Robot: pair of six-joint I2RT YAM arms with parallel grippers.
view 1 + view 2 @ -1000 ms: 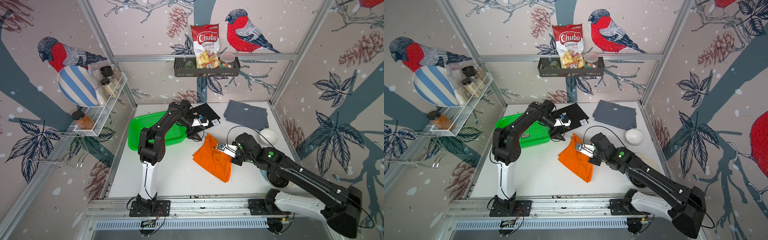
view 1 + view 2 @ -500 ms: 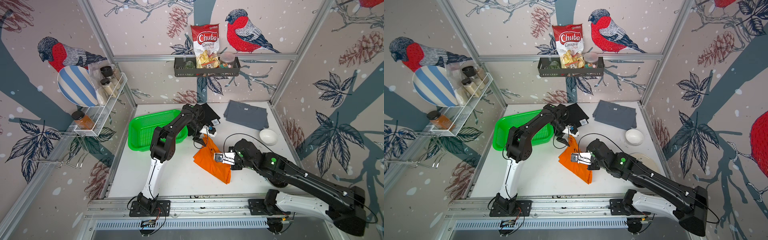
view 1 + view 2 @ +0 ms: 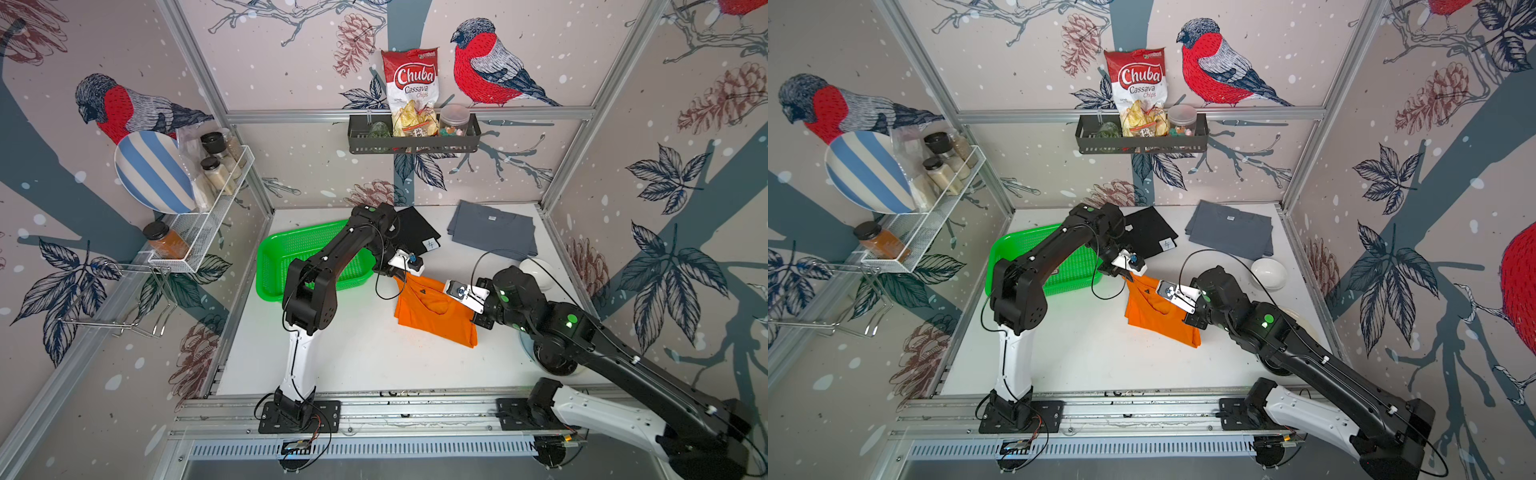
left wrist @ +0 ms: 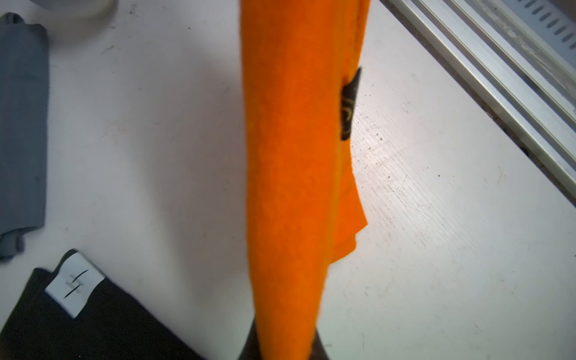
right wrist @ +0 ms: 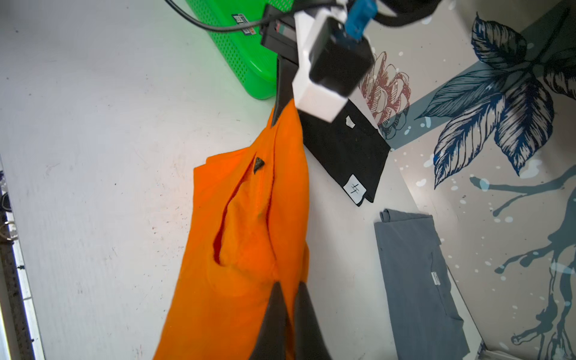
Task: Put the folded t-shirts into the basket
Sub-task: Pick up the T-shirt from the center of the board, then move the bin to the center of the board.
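Orange folded cloth t-shirt (image 3: 432, 320): soft, light, limp; hangs beside green perforated plastic basket (image 3: 307, 257), lower edge seemingly on white worktop (image 3: 365, 357). Corner nearest basket pinched in left hand (image 5: 285, 109); farther corner pinched in right hand (image 5: 288, 293). Likely sags when carried over; hold both corners, spread taut.

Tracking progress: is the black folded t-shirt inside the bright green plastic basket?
No, the black folded t-shirt lies on the table beside the green basket.

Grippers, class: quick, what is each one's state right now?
Left gripper: closed on the orange t-shirt.
Right gripper: closed on the same orange t-shirt.
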